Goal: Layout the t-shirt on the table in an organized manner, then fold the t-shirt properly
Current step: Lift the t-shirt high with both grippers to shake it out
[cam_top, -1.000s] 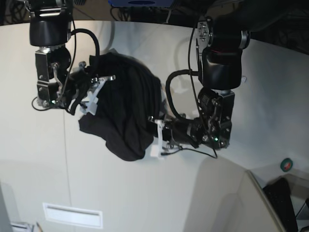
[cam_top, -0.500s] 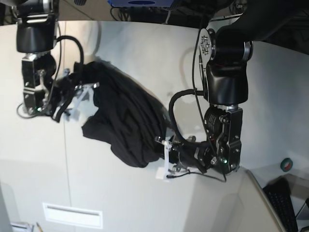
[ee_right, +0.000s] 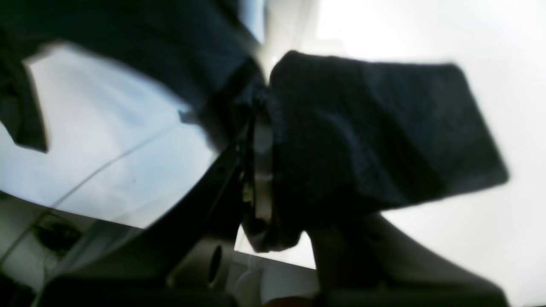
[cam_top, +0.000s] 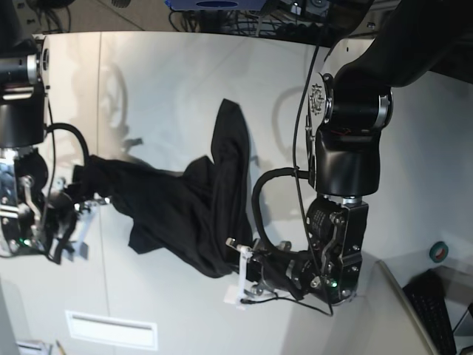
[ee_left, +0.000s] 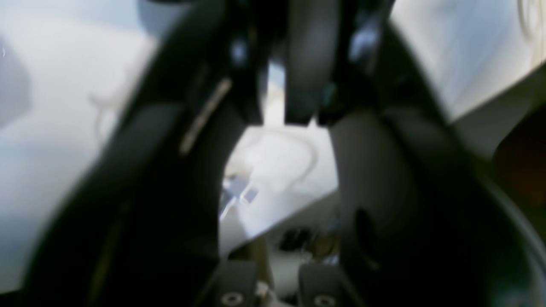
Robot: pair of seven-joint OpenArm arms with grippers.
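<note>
The black t-shirt (cam_top: 185, 211) hangs stretched in a wrinkled band over the table (cam_top: 170, 81), and one part of it trails toward the far side. At the left of the base view my right gripper (cam_top: 80, 218) is shut on one end of the cloth. In the right wrist view the right gripper (ee_right: 260, 149) pinches a bunched fold of the t-shirt (ee_right: 367, 128). At the lower middle my left gripper (cam_top: 240, 279) is shut on the other end. The left wrist view is blurred, with dark shapes over the pale table (ee_left: 59, 106).
A white rectangular plate (cam_top: 111, 329) lies near the front edge. A green tape roll (cam_top: 440, 251) and a dark keyboard-like thing (cam_top: 436, 310) sit off the table's curved edge at the right. A thin seam line (cam_top: 99, 111) runs across the tabletop.
Both arms have moved apart and toward the front, the right gripper leftward and the left gripper higher over the table. The t-shirt has gone from a bunched heap to a stretched band.
</note>
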